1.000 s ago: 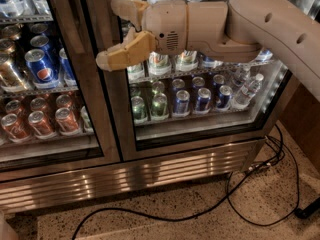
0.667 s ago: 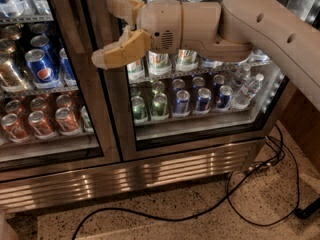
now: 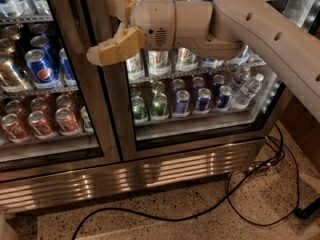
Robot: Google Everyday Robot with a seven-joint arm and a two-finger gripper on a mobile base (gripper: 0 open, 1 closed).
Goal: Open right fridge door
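Note:
The right fridge door is a glass pane in a steel frame, fronting green and blue cans and water bottles; it stands shut. Its left frame edge runs down beside the centre post. My gripper is at the top centre, in front of that frame edge, reaching in from the right on the beige arm. Its fingers are spread apart, the lower finger angled down-left and the upper finger above it. Nothing is held. No bar handle can be made out.
The left glass door fronts blue Pepsi and orange cans. A steel grille runs along the fridge base. A black cable loops over the speckled floor to a plug at the lower right. A brown wall panel stands at the right.
The gripper and arm have moved a little left, closer to the right door's left frame edge. The door has not moved.

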